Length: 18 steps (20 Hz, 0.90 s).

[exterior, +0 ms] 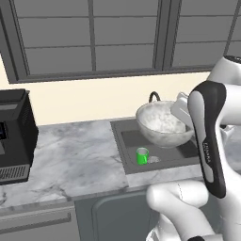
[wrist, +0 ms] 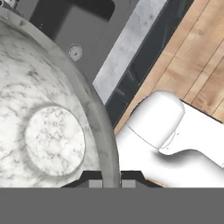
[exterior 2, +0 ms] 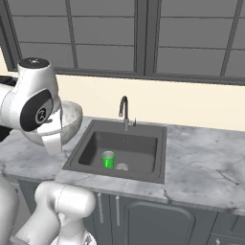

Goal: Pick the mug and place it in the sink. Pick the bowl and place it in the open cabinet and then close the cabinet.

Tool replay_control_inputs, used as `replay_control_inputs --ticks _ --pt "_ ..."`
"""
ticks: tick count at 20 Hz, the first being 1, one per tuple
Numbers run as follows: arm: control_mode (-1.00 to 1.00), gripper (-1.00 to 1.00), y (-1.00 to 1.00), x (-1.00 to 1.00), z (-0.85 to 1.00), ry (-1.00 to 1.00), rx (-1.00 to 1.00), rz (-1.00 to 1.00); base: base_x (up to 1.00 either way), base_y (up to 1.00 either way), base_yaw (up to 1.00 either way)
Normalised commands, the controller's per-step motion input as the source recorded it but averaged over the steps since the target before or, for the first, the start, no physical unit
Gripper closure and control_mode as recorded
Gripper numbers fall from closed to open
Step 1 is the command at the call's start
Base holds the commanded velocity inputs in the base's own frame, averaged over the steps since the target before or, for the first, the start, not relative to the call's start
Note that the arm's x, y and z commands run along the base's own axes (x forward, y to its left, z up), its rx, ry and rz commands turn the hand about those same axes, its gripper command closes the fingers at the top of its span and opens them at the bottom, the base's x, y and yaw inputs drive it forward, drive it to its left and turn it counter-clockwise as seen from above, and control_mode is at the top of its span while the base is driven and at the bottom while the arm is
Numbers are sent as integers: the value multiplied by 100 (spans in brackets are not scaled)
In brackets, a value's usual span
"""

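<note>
So the mug point(exterior: 142, 156) is sitting upright in the sink point(exterior: 123, 139), right beside the drain, which means that half looks done. The bowl point(exterior: 161, 123) is hanging in the air above the sink's right side in the left base view, tipped a fair bit so you're looking into it.

What's worrying me: the gripper point(wrist: 111, 180) is only pinching the bowl by its rim, with the whole wide body hanging off to one side. A big bowl on an edge grip like that is probably wanting to twist or slide out if the arm is swinging fast toward the cabinet. If it's slipping here, it's dropping straight onto the mug or the faucet point(exterior 2: 124, 111). The tilt could also be making it awkward to set on a shelf, and catching a cabinet door on the way in seems possible too.

Gripper-wise, the jaws are nearly closed, clamping the thin rim between the two fingertips point(wrist: 94, 182), one inside the bowl and one outside. Nothing else is touching it.
</note>
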Motion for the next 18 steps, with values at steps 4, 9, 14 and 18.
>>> replay_control_inputs --ticks 4,9,14,18 --pt "-100 100 0 0 0 0 0 0 0 0 0" --pt "-100 100 3 0 -1 -2 0 0 0 0 0" --pt "100 100 0 0 0 0 0 0 -5 2 -33" --pt "100 100 0 0 0 0 0 0 -35 -11 -63"
